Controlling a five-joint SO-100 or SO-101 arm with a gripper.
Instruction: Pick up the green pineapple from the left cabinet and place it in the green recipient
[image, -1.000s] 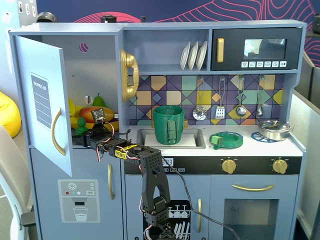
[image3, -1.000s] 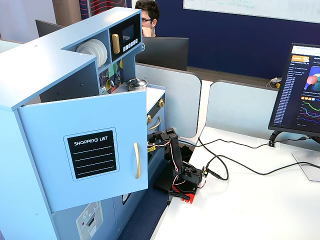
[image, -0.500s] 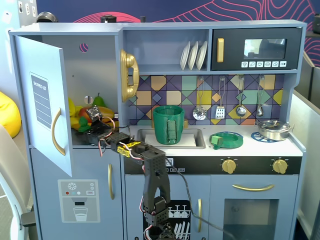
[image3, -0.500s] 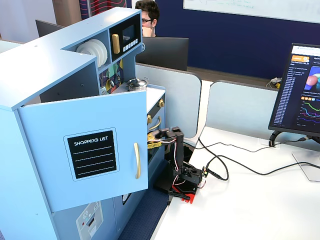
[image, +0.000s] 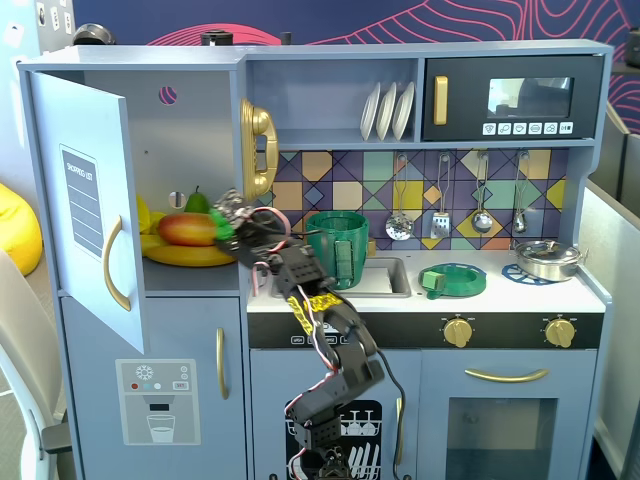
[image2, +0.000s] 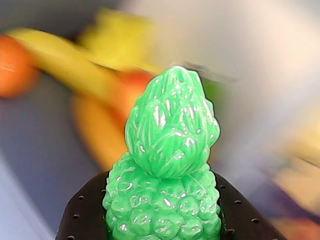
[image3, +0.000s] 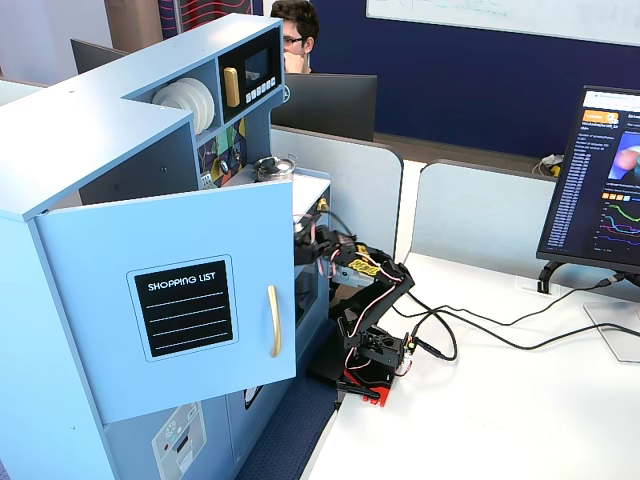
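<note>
- Clearly the gripper (image2: 162, 235) is pinching the green pineapple (image2: 167, 165): in the wrist view the bumpy body sits between the two dark fingers (image2: 82, 220) with the leaf crown pointing away from the camera, so the grip is low on the fruit and the crown stays free.
- From the front fixed view the pineapple (image: 224, 228) shows as a small green patch at the tip of the arm (image: 320, 320), right at the open mouth of the left cabinet (image: 190, 150), just beside the mango (image: 188, 229) and the bananas (image: 185, 255) on the shelf.
- Whether the pineapple is touching the shelf or already lifted clear of it I cannot tell; the fruit behind it is blurred in the wrist view.
- The cabinet door (image: 85, 210) with its shopping list panel stands swung wide to the left, which gives the arm a clear way in; the side fixed view shows the same door (image3: 180, 300) hiding the gripper from that camera.
- The green recipient (image: 338, 247) stands to the right of the cabinet, in the middle of the sink (image: 385, 278), upright with its mouth open, well placed to take a drop from above.
- The flat green dish (image: 452, 280) lies further right on the counter and is not the target.
- My judgement: the grasp is done, and the next move calls for drawing the pineapple out and right, high enough to clear the recipient's rim.
</note>
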